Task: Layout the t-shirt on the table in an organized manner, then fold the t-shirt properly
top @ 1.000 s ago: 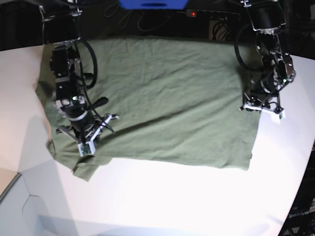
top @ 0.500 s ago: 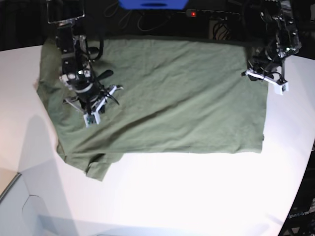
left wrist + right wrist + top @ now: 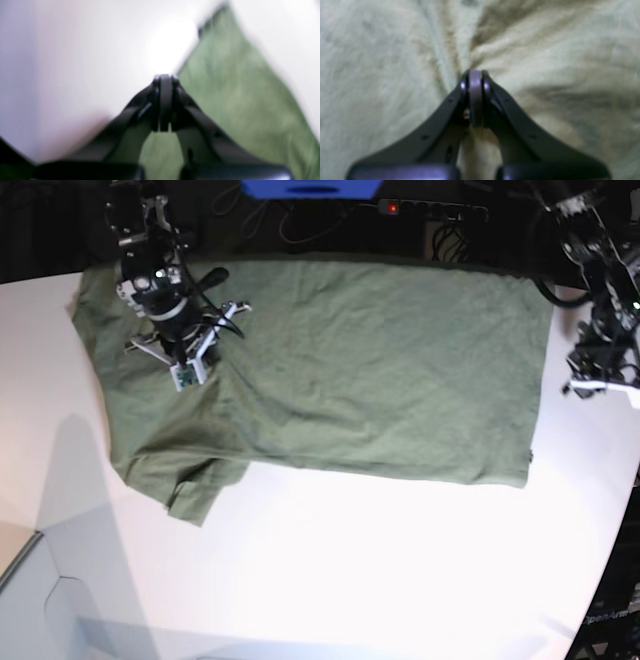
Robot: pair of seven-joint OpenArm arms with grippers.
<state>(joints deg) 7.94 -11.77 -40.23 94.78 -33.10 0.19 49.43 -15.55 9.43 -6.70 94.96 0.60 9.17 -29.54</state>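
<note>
Base view: I see the olive t-shirt [image 3: 340,370] spread wide over the white counter [image 3: 380,570], lightly wrinkled, one sleeve bunched at 7 o'clock.

Left wrist: left tool [image 3: 165,78] pressed closed, empty, off the shirt's edge; picture blurred.

Right wrist: right tool [image 3: 475,75] clamped on puckered shirt cloth.

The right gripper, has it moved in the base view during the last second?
Yes. The right gripper has moved up the picture, from near the t-shirt front hem toward the table far edge.
</note>
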